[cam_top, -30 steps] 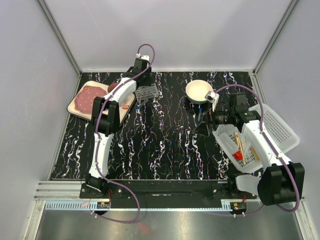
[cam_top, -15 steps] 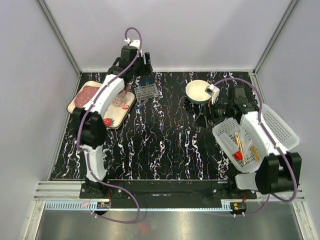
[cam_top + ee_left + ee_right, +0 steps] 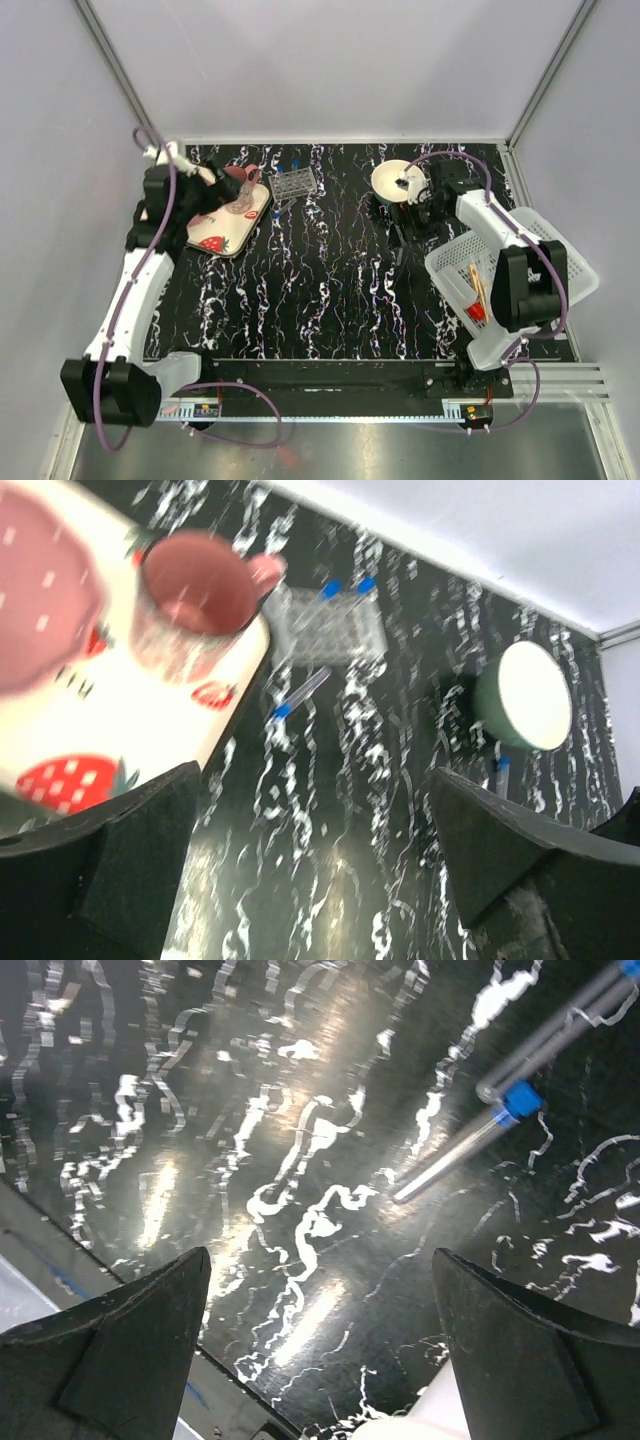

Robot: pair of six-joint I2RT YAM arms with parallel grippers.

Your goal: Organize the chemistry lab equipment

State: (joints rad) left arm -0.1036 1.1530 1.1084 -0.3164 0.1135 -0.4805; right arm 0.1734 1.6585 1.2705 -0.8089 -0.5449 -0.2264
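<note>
- Left gripper point(image 3: 312, 776): jaws spread wide with nothing between them. It hovers over the strawberry tray point(image 3: 240, 228) at the worktop's far-left corner, by the pink mug point(image 3: 195, 595).
- Loose blue-capped tube point(image 3: 300, 692) lies flat just off the tray's right edge. Tube rack point(image 3: 330, 632) sits near the far edge with two blue caps standing in it.
- Cream bowl point(image 3: 385, 178) is further right along the far edge. Right gripper point(image 3: 320, 1255) is low over the worktop just beside it, jaws released and empty.
- Second tube point(image 3: 450, 1160) lies flat ahead of the right fingers, with another clear tube point(image 3: 560, 1025) at its cap end. I can't tell if they touch.
- I'd judge the tubes light, thin, slick and probably brittle, and they'll roll. I'd pinch gently at mid-body, across the axis.
- White basket point(image 3: 572, 262) at the right edge holds wooden sticks point(image 3: 478, 285) and a red-tipped piece point(image 3: 476, 312).
</note>
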